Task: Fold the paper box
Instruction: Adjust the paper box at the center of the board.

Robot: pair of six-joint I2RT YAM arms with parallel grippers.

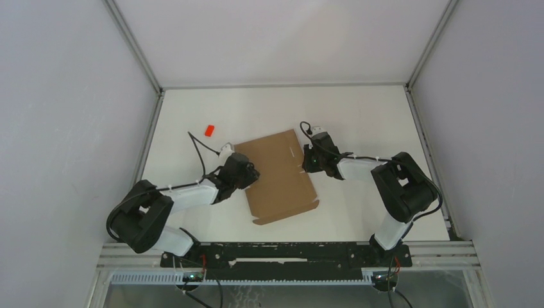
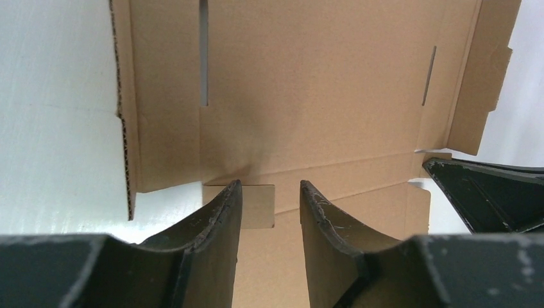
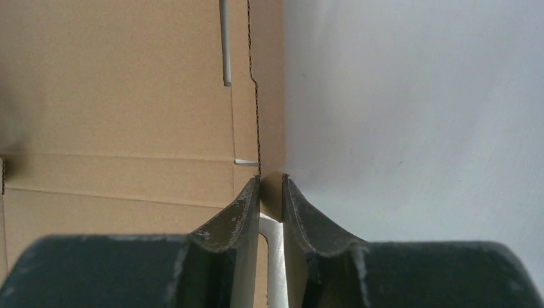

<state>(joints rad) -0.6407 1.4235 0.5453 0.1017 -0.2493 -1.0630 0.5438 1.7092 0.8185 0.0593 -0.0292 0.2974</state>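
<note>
The paper box [image 1: 280, 174] is a flat brown die-cut cardboard sheet with flaps and slits, lying in the middle of the table. My left gripper [image 1: 249, 174] is at its left edge. In the left wrist view it [image 2: 271, 191] is open over the cardboard [image 2: 321, 83], with a small tab [image 2: 258, 205] showing between the fingers and nothing gripped. My right gripper [image 1: 310, 160] is at the sheet's right edge. In the right wrist view it [image 3: 271, 185] is shut on the narrow side flap [image 3: 272, 96] of the box.
A tiny red block [image 1: 208, 129] lies on the white table behind and left of the sheet. Grey walls and metal rails enclose the table on three sides. The right gripper's black finger [image 2: 487, 199] shows at the right of the left wrist view.
</note>
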